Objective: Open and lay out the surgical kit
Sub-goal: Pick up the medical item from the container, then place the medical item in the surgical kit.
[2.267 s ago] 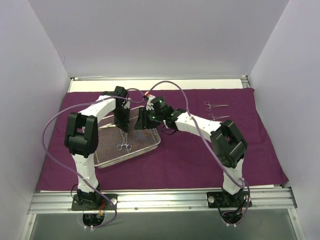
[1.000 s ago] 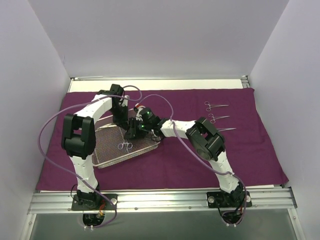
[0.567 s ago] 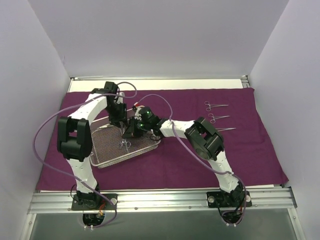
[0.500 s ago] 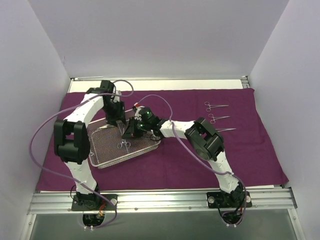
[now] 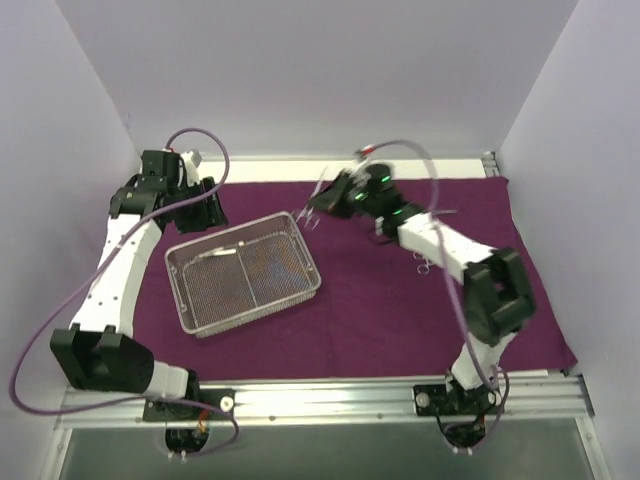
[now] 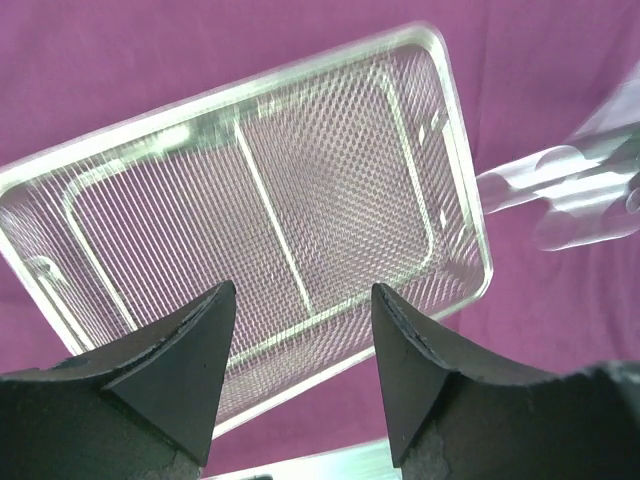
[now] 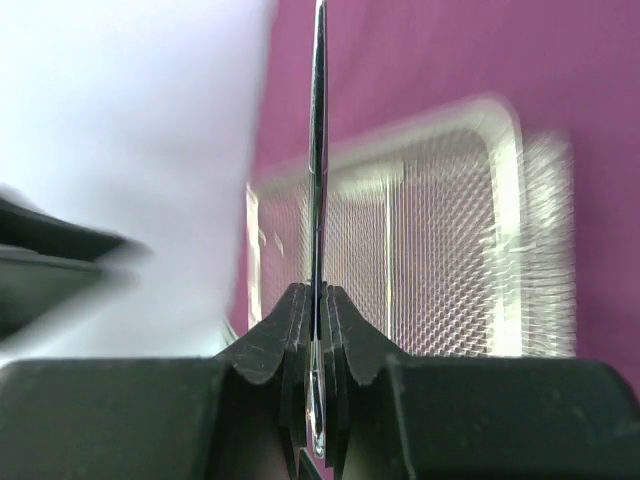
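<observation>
**Hidden or unclear.** The right wrist view is motion-blurred. It shows the clamp (image 7: 318, 150) edge-on, as a thin silver line only. In the left wrist view, a pale smeared shape (image 6: 570, 190) at the right cannot be identified. From overhead, a thin silver tip (image 5: 446, 211) shows just past the right forearm, with the rest covered.

**Containers.** The wire-mesh tray (image 5: 260, 312) sits on the dark purple cloth wrap (image 5: 400, 310), left of centre and skewed to the desk (image 5: 260, 168) edge. A bright strip (image 5: 212, 253) lies inside along its far-left wall. What it is cannot be told.

**Arms.** The left end effector (image 6: 300, 292) is raised over the tray's far-left side, fingers wide apart and gripping nothing. The right end effector (image 7: 317, 300) is raised beyond the tray's far-right corner, fingers clamped tight on the clamp.
</observation>
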